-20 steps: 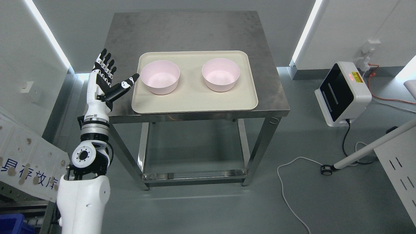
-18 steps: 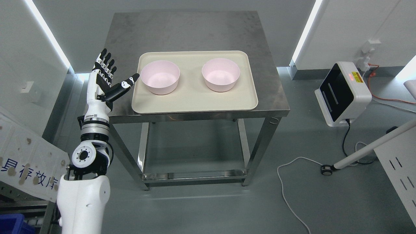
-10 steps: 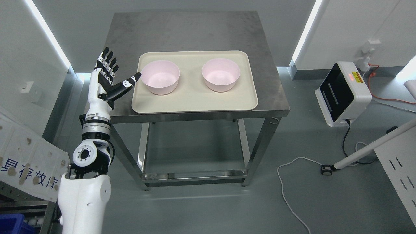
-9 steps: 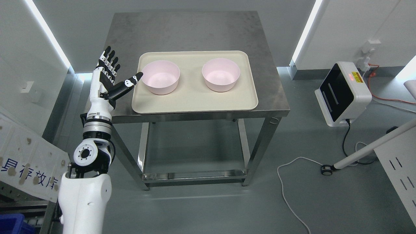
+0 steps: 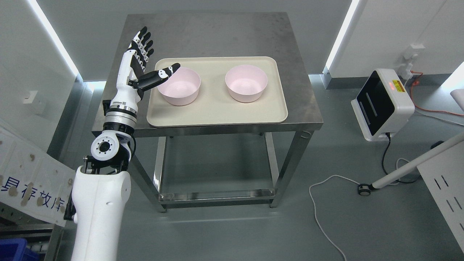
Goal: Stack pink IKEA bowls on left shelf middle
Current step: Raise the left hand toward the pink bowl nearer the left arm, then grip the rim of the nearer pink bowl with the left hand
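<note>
In the head view, the left hand (image 5: pixel 143 67) is seen raised over the left part of the bench (image 5: pixel 217 34), its fingers (image 5: pixel 142 40) spread and straight, nothing held. The thumb (image 5: pixel 163 73) is stretched out to the right, its tip shown over the far rim of the left pink bowl (image 5: pixel 180 86); whether it touches the rim cannot be told. That bowl is found directly to the right of the palm, upright on the cream tray (image 5: pixel 217 112). The right pink bowl (image 5: pixel 246 83) is set apart from it, farther right on the same tray, also upright and empty.

The right arm is not shown, so the left hand is judged the nearer. A short sideways reach to the right is probably called for, with the fingers closed around the left bowl's wall. The bowls are not yet stacked.
</note>
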`<state>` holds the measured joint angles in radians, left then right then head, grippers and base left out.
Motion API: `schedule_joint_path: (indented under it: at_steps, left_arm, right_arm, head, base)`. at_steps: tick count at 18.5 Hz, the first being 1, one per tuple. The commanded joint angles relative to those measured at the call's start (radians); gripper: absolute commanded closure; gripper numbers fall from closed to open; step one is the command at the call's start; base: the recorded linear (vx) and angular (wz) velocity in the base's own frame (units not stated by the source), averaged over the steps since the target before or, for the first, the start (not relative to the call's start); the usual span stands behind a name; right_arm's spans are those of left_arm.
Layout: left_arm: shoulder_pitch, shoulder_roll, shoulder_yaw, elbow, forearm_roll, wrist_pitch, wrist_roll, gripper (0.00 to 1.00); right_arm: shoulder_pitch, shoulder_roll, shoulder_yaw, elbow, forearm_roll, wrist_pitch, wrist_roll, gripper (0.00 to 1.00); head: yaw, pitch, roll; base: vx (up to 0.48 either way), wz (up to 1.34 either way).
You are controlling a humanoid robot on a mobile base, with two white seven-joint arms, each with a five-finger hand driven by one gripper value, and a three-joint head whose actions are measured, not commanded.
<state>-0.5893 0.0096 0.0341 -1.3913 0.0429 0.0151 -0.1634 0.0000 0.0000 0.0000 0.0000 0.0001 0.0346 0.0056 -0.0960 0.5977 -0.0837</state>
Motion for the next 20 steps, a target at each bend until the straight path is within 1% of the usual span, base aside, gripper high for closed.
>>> schedule_joint_path:
  at_steps: [1, 2, 4, 5, 6, 7, 9, 12, 13, 15, 16, 17, 20]
  left_arm:
    - [-0.157, 0.093, -0.077, 0.302, -0.078, -0.017, -0.145, 0.0]
    - [-0.188, 0.107, -0.089, 0.363, -0.13, -0.042, -0.148, 0.0]
    - [-0.231, 0.128, -0.134, 0.498, -0.288, -0.185, -0.148, 0.0]
    - [-0.245, 0.13, -0.15, 0.536, -0.354, -0.246, -0.148, 0.0]
    - [-0.253, 0.125, -0.161, 0.555, -0.412, -0.279, -0.147, 0.0]
    - [-0.262, 0.118, -0.167, 0.564, -0.458, -0.284, -0.143, 0.0]
    - [-0.276, 0.112, -0.172, 0.572, -0.488, -0.279, -0.139, 0.0]
    - [-0.311, 0.11, -0.145, 0.672, -0.482, -0.245, -0.072, 0.0]
    - [-0.323, 0.115, -0.12, 0.696, -0.479, -0.23, -0.068, 0.0]
    - [-0.355, 0.112, -0.063, 0.741, -0.476, -0.132, -0.074, 0.01]
    - [-0.375, 0.112, -0.048, 0.745, -0.474, -0.091, -0.08, 0.01]
    - [-0.383, 0.116, -0.049, 0.745, -0.474, -0.077, -0.103, 0.01]
    - [-0.388, 0.125, -0.059, 0.742, -0.476, -0.075, -0.205, 0.01]
  right_arm:
    - [0.029, -0.017, -0.011, -0.034, 0.0, 0.001, 0.001, 0.0]
    - [0.029, -0.017, -0.011, -0.034, 0.0, 0.001, 0.001, 0.0]
    - [0.029, -0.017, -0.011, -0.034, 0.0, 0.001, 0.001, 0.0]
    - [0.029, -0.017, -0.012, -0.034, 0.0, 0.001, 0.001, 0.0]
    - [0.029, -0.017, -0.011, -0.034, 0.0, -0.001, 0.001, 0.0]
    - [0.029, -0.017, -0.012, -0.034, 0.0, 0.001, 0.001, 0.0]
    - [0.029, -0.017, -0.012, -0.034, 0.0, 0.001, 0.001, 0.0]
    - [0.029, -0.017, -0.012, -0.034, 0.0, -0.001, 0.001, 0.0]
    - [0.029, -0.017, -0.011, -0.034, 0.0, 0.001, 0.001, 0.0]
    - [0.029, -0.017, -0.012, -0.034, 0.0, -0.001, 0.001, 0.0]
    - [0.029, -0.017, -0.012, -0.034, 0.0, 0.001, 0.001, 0.0]
    - [0.029, -0.017, -0.011, -0.034, 0.0, 0.001, 0.001, 0.0]
    - [0.029, -0.017, -0.011, -0.034, 0.0, 0.001, 0.001, 0.0]
  head:
    - [0.0, 0.0, 0.0]
    - [0.0, 0.0, 0.0]
    - [0.0, 0.0, 0.0]
    - [0.0, 0.0, 0.0]
    - [0.0, 0.0, 0.0]
    - [0.0, 0.0, 0.0]
    - [0.0, 0.0, 0.0]
    - [0.0, 0.0, 0.0]
    - [0.0, 0.0, 0.0]
    - [0.0, 0.0, 0.0]
    - [0.0, 0.0, 0.0]
    - [0.0, 0.0, 0.0]
    - [0.0, 0.0, 0.0]
  base:
    - [0.0, 0.0]
    - [0.0, 0.0]
    - [0.0, 0.0]
    - [0.0, 0.0]
    - [0.0, 0.0]
    - [0.0, 0.0]
    - [0.0, 0.0]
    - [0.0, 0.0]
    - [0.0, 0.0]
    - [0.0, 0.0]
    - [0.0, 0.0]
    - [0.0, 0.0]
    - [0.0, 0.0]
